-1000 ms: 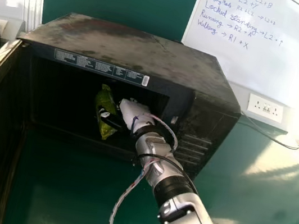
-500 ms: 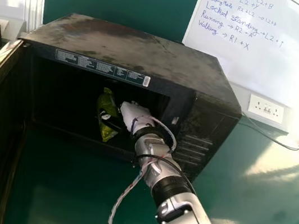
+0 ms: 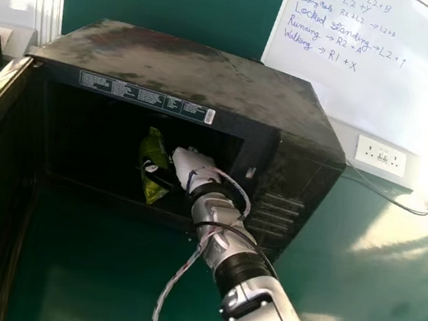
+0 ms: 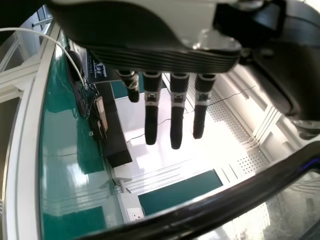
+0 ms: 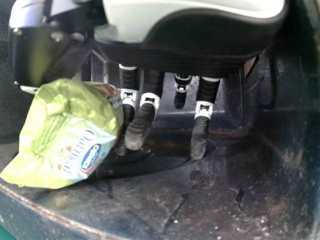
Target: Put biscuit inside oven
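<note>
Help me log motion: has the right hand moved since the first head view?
Yes, slightly: in the head view, the right hand sits a little lower, farther below the label strip.

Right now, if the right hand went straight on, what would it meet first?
Probably the inner wall of the oven, at a depth I can't judge; the packet sits to the thumb side of the right hand, rather than ahead.

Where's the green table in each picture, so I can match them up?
Head view: the green table spreads in front of the oven and along its right side.
Left wrist view: a shiny green stretch beside the cables.
Right wrist view: a little green bit past the oven's front edge.
Shared landmark: the oven, for the head and right wrist views.
</note>
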Controlling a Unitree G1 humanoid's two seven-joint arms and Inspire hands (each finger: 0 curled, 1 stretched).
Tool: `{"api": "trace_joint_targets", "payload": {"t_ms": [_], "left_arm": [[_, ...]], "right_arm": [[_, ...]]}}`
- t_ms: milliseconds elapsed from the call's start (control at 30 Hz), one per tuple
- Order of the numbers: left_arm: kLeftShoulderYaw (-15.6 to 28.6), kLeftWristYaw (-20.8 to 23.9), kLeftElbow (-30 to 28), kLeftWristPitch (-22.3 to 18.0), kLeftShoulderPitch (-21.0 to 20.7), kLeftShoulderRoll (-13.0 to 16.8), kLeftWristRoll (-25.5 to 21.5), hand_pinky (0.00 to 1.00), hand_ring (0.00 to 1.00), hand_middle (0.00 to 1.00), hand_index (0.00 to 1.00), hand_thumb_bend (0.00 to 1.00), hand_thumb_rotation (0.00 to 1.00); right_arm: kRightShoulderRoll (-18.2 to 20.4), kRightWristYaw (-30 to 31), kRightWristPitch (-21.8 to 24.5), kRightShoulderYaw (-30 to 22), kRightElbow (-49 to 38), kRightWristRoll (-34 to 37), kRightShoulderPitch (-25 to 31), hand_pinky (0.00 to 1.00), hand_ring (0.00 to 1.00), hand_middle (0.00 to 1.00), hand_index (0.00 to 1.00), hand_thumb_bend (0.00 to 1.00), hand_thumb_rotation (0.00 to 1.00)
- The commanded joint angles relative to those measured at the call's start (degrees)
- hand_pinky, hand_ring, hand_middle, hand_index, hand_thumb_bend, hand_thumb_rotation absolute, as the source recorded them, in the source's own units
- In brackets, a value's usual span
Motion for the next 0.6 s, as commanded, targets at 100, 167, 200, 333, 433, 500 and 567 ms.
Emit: {"api": "trace_joint_targets", "payload": {"t_ms": [100,167,200,333,433,500,567], "left_arm": [[0.7,0.3,1.1,-1.0,1.4,-4.8,0.5,0.62,0.71,0.72,0.77,0.71,0.62],[0.7,0.4,1.3,-1.2,1.4,-4.9,0.5,0.64,0.72,0.73,0.77,0.71,0.63],[0.4,0.3,1.3,-1.3,1.6,-4.8,0.3,0.65,0.73,0.74,0.77,0.71,0.63],[-0.1,0.1,1.1,-1.5,2.0,-4.7,-0.1,0.71,0.73,0.76,0.79,0.7,0.62],[-1.3,-0.3,0.5,-1.3,2.8,-4.4,-1.1,0.75,0.72,0.75,0.78,0.69,0.61],[-1.9,-0.7,0.8,-1.5,3.0,-3.7,-2.1,0.75,0.72,0.75,0.77,0.68,0.61],[-2.5,-1.2,0.8,-1.6,3.3,-3.2,-3.0,0.74,0.71,0.74,0.78,0.68,0.61]], "right_arm": [[-0.8,-1.2,0.7,-1.7,1.0,1.8,0.4,0.39,0.47,0.14,0.14,0.41,0.0],[-0.9,-1.0,0.8,-2.0,1.1,2.2,0.8,0.39,0.47,0.15,0.14,0.41,0.0],[-1.0,-0.8,0.8,-2.1,1.2,2.3,0.9,0.39,0.47,0.15,0.14,0.41,0.0],[-1.2,-1.1,0.4,-2.6,1.2,2.9,1.6,0.39,0.47,0.15,0.14,0.41,0.0],[-1.4,-1.4,-0.4,-2.7,1.1,3.1,2.0,0.39,0.47,0.15,0.14,0.41,0.0],[-1.5,-1.6,-0.8,-2.6,1.1,3.1,2.1,0.38,0.47,0.15,0.15,0.41,0.0],[-1.5,-1.9,-1.2,-2.8,1.1,3.2,2.3,0.38,0.47,0.16,0.16,0.42,0.0]]}}
